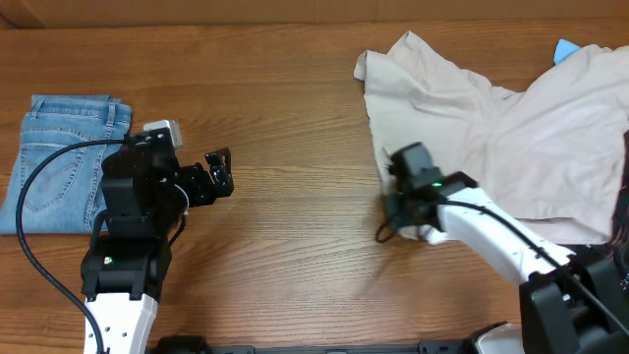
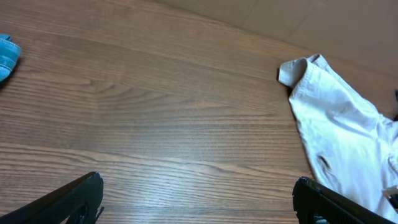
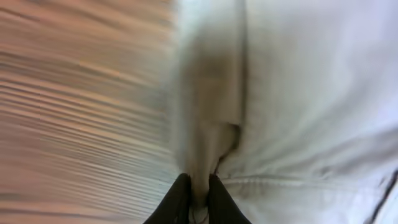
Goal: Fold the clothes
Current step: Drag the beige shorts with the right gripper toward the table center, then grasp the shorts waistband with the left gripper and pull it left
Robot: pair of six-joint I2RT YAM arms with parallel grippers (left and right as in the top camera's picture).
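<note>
Overhead, at two o'clock: khaki shorts (image 1: 491,128) rumpled on the wooden table (image 1: 295,256), right gripper (image 1: 393,187) at their nine o'clock edge. Only in the blurred right wrist view: fingertips (image 3: 177,202) pinched onto a fold of cloth. At nine o'clock, left gripper (image 1: 218,169) spread wide and empty, beside folded jeans (image 1: 64,162). Only in the left wrist view: small dark marks on the shorts.

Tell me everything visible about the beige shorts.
The beige shorts are a light, cotton-looking garment, spread out but wrinkled on the right side of the wooden table. A stitched corner curls up at their far left, and faint dark marks show near the left edge. The right claw is shut on a pinched fold at their near left edge. A sky-blue piece peeks out at their far edge.
</note>
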